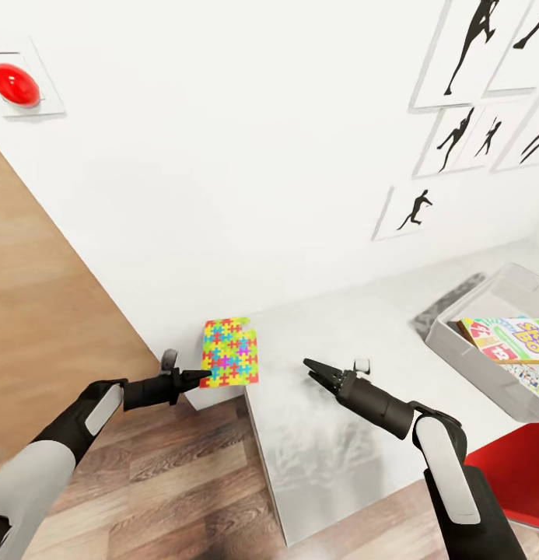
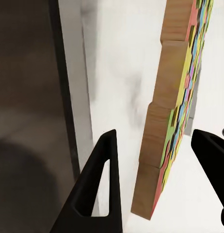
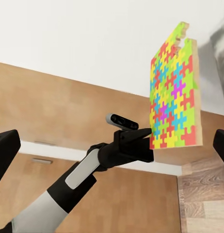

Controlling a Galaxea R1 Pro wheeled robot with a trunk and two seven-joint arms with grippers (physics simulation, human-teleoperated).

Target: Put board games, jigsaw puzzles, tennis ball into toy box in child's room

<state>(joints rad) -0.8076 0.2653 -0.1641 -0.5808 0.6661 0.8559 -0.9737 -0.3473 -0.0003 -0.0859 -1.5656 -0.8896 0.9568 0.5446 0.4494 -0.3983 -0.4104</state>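
**Carrying the puzzle to the box without losing it**

The left hand [image 1: 197, 379] holds a puzzle [image 1: 230, 352] by its lower edge, and the tile stands upright at the far-left corner of the worktop [image 1: 331, 435], partly over the floor [image 1: 183, 482]. In the left wrist view the two fingers [image 2: 100, 189] straddle the puzzle's [image 2: 168, 121] wooden edge, but whether both pads press on it I cannot tell; the right wrist view shows the left hand [image 3: 141, 143] meeting the tile's [image 3: 175, 104] bottom corner, so I judge it a thin pinch at the edge.

The right hand [image 1: 309, 367] hovers over the worktop with its fingers wide open and nothing between them.

The box [image 1: 463, 342] sits at the far right of the worktop, well apart from the puzzle, with a cartoon-covered game [image 1: 518, 342] already lying inside.

To do this step well:
- Keep the pinch firm and move slowly, since a grip on one edge of a flat tile can let it swing or slip.
- Bring the tile fully over the worktop early, so a slip lands it there rather than on the floor.
- Draw the right hand aside, as it stands between puzzle and box.
- Clear the box's near wall, then lower the tile toward flat before letting go, so it rests on the game rather than leaning on the rim.
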